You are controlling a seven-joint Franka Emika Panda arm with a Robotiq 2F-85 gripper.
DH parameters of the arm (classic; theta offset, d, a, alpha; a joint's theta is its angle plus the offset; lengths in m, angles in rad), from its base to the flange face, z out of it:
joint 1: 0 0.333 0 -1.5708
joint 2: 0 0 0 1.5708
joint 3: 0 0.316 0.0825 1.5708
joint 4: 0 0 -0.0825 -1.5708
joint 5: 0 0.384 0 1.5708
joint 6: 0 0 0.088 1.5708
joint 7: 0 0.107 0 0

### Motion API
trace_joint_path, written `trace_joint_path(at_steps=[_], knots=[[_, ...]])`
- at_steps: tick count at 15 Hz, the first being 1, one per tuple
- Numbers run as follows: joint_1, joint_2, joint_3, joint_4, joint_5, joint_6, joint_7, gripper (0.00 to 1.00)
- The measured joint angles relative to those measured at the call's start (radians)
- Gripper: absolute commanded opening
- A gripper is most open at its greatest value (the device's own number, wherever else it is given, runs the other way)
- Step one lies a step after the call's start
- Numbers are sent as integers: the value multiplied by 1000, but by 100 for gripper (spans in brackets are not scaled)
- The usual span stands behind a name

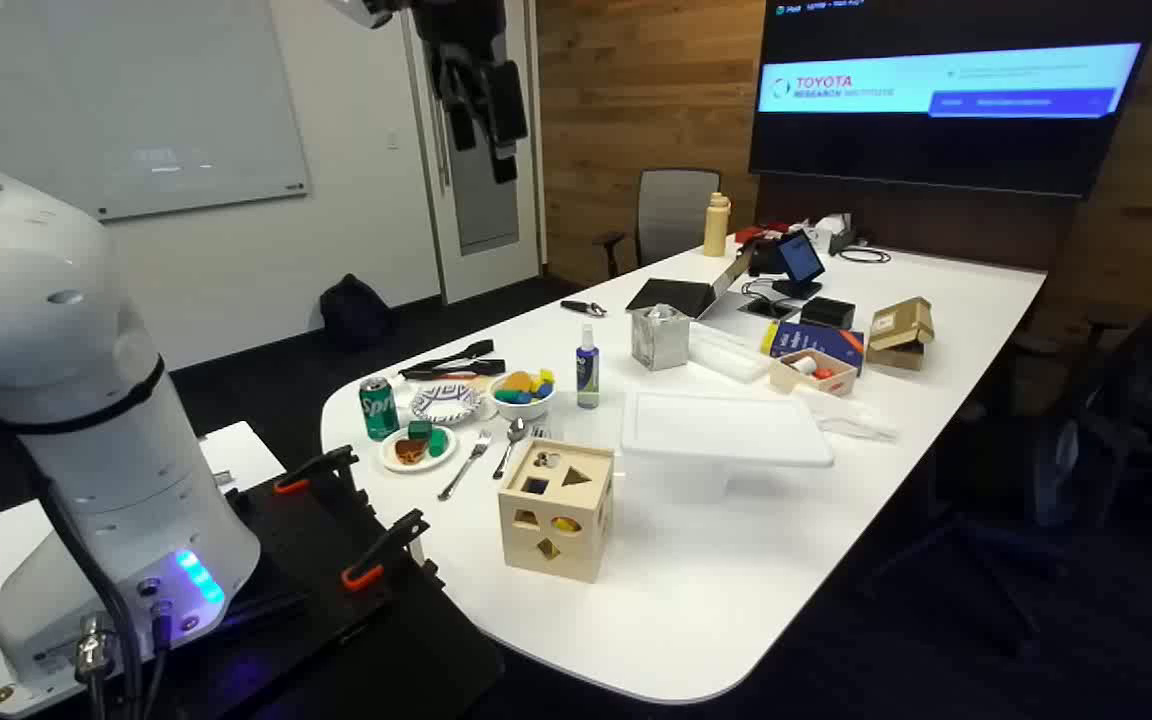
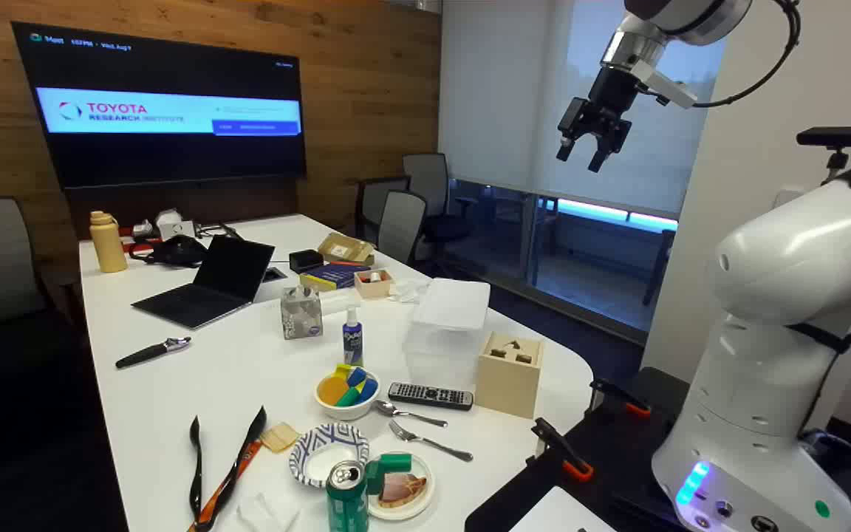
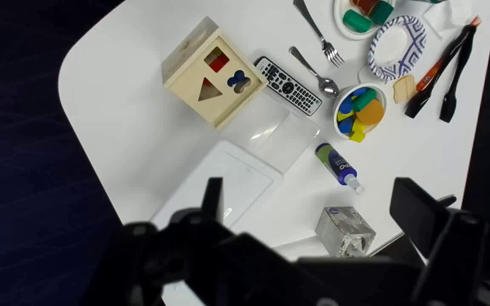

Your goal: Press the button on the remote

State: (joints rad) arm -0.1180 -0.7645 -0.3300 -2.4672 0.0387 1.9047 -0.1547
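Observation:
The remote [image 2: 431,395] is grey and black with many small buttons. It lies face up on the white table between the wooden shape box, the spoon and the white bowl. In the wrist view the remote [image 3: 291,87] shows near the top middle, with one end close to the shape box. In an exterior view I cannot make it out behind the shape box [image 1: 558,510]. My gripper [image 2: 580,158] is open and empty, high above the table and well apart from the remote. It also shows in an exterior view [image 1: 485,160] and in the wrist view [image 3: 306,185].
A clear bin with a white lid [image 2: 453,303] stands beside the remote. A white bowl of toy blocks [image 2: 346,393], a spoon [image 2: 412,414], a fork [image 2: 429,441] and a spray bottle [image 2: 352,340] are near it. A tissue box [image 2: 301,314] and laptop [image 2: 207,284] stand farther off.

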Motion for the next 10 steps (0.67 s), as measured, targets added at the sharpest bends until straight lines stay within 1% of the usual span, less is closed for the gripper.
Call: trace_joint_path(at_steps=[6,8,10], knots=[[-2,10,8,-3,6,2,3,100],[1,45,37,-17,31,23,13,100],[14,99,98,-48,60,82,64,100]])
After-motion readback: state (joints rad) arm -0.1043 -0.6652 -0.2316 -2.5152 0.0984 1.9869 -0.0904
